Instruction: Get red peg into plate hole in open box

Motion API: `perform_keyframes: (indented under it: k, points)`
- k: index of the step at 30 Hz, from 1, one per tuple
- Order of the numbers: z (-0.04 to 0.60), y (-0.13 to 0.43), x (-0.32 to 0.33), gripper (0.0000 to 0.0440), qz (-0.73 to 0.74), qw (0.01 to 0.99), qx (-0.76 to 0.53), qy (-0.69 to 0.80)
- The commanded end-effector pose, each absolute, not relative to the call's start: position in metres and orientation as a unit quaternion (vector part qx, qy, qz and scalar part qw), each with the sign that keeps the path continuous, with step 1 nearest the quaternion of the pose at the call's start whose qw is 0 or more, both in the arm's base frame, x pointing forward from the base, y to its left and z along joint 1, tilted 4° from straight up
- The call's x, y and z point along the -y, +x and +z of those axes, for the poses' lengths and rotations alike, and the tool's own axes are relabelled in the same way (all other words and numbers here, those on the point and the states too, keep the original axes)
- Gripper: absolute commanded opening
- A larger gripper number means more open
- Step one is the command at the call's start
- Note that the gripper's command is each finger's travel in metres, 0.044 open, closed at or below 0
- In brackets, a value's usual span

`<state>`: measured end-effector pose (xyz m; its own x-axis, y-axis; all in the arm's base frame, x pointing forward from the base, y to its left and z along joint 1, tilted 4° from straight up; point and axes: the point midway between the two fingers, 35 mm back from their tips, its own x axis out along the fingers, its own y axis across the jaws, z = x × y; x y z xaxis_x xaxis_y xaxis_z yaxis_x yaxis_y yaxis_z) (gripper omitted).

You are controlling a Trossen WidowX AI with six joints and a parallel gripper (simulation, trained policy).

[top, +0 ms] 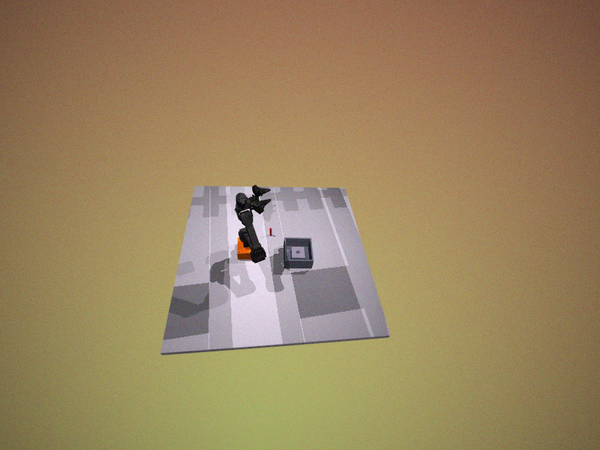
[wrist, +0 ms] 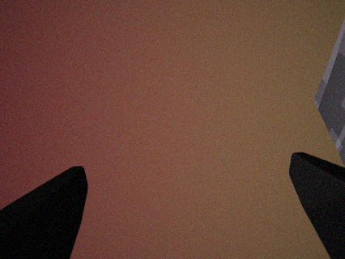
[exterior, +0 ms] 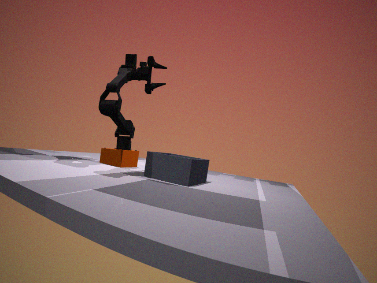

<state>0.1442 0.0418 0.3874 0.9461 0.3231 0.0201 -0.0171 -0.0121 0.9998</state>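
Beneath the raised, wide-open end effector (top: 270, 195) (exterior: 166, 75) (wrist: 189, 170), a pale patterned surface (top: 254, 315) (exterior: 182, 225) (wrist: 332, 95) carries the small upright red peg (top: 270, 232); descend centred over it, fingers straddling evenly before closing.

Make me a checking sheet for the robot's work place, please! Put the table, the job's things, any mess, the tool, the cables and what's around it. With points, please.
Surface: grey patterned table top (top: 256, 319) (exterior: 182, 210), with lighter and darker patches and shadows.
Red peg: small peg (top: 270, 232), outside the box; hidden in the exterior view.
Box: dark grey, open-topped (top: 298, 263) (exterior: 168, 169); a pale plate (top: 294, 255) lies inside at the bottom.
Clutter: nothing seen.
Tool: open (top: 270, 195) (exterior: 166, 75) (wrist: 188, 170), raised high above the table, nothing between its fingers.
Cables: nothing seen.
Surroundings: plain reddish-to-yellow backdrop; the arm stands on an orange base (top: 242, 255) (exterior: 129, 159).
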Motion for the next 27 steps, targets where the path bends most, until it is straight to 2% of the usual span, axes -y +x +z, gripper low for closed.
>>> perform_keyframes:
  k: [1,3,13,27]
  points:
    - [0.388,0.144,-0.041,0.0419,0.121,0.700,-0.105,0.696]
    - [0.388,0.144,-0.044,0.0440,0.123,0.715,-0.096,0.681]
    - [0.364,0.145,-0.083,0.0440,0.122,0.819,-0.101,0.551]
    - [0.286,0.167,-0.114,0.0440,0.045,0.901,-0.218,0.371]
